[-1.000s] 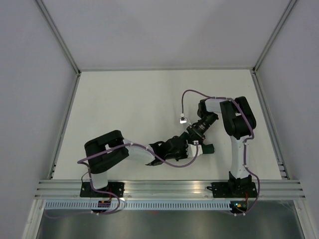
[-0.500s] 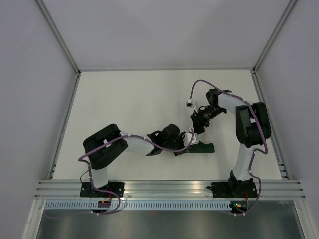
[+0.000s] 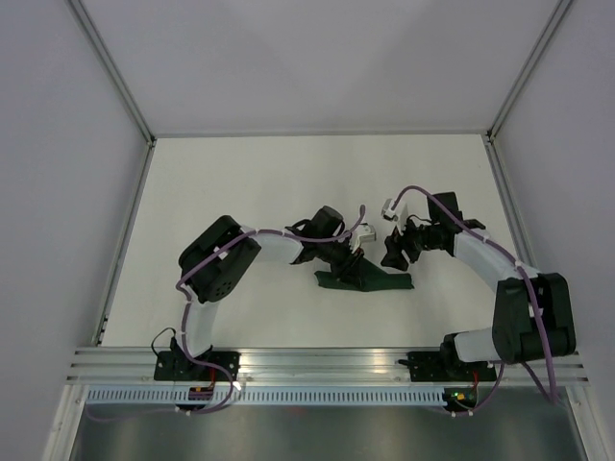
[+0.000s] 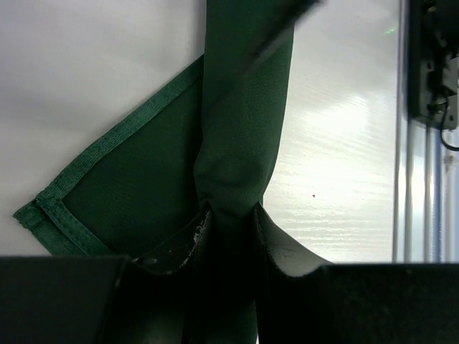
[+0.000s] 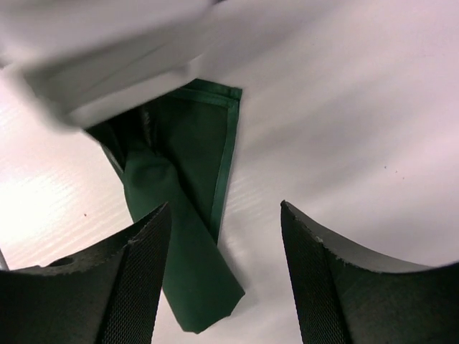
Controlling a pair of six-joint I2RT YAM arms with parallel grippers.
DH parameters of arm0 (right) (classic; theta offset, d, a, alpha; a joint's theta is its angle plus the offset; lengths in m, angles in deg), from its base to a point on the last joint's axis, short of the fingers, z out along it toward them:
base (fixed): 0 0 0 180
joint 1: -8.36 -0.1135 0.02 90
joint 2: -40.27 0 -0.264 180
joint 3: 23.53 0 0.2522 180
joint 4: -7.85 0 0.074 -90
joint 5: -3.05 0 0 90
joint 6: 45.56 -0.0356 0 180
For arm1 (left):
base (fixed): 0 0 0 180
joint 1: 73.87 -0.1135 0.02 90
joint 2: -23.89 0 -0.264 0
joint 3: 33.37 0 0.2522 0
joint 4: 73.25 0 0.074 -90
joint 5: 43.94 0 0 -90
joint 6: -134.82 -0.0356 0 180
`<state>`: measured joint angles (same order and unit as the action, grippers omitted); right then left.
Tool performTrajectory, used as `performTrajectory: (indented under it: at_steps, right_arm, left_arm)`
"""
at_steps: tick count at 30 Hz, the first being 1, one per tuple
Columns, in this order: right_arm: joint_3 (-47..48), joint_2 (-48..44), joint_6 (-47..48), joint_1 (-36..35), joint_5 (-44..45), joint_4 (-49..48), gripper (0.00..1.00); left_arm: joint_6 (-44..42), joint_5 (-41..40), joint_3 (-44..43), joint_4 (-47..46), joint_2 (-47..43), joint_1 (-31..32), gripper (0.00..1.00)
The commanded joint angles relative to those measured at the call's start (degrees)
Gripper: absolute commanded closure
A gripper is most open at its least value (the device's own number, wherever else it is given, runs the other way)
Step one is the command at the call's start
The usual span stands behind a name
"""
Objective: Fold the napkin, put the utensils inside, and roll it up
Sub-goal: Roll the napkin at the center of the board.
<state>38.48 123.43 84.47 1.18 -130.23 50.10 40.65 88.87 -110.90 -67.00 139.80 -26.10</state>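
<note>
Bright, even light; glare on table [image 4: 344, 143] in wrist cams; rt-wrist top blurred.

Finding no readable text, label, brand, number or sign in any of the three views.
</note>
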Motion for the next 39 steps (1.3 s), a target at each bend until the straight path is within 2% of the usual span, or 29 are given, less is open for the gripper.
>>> performTrajectory:
  at_steps: [1,9,16,22,28,34,39]
  right_arm:
    - [-6.0,-6.9,1.1,0.1,0.0,-10.9,0.32]
    - [-15.5,-15.5,10.2,-1.7,-2.2,-11.1,0.29]
    - [-21.8,-20.5,8.8,-11.1,4.5,-17.3,0.28]
    - [-25.0,-19.9,8.6,-17.3,10.3,-22.9,0.26]
    - [-25.2,-17.5,9.0,-20.1,13.5,-25.4,0.26]
    - [-24.8,-14.8,9.4,-21.5,13.8,-25.2,0.33]
    - [-24.4,-13.4,9.6,-21.6,13.7,-23.7,0.44]
  left_arm:
    - [3.5,4.0,-1.2,12.9,5.5,-1.5,0.98]
    - [5.8,7.7,-5.7,16.8,8.5,-4.3,0.98]
    - [6.4,8.8,-8.6,18.7,10.6,-4.6,0.97]
    - [6.8,9.1,-10.1,19.2,11.3,-4.6,0.96]
    - [6.7,9.6,-10.7,19.6,11.5,-4.8,0.96]
    - [6.6,9.8,-11.0,19.8,11.4,-4.9,0.90]
    - [6.6,10.2,-11.3,19.9,11.3,-5.0,0.81]
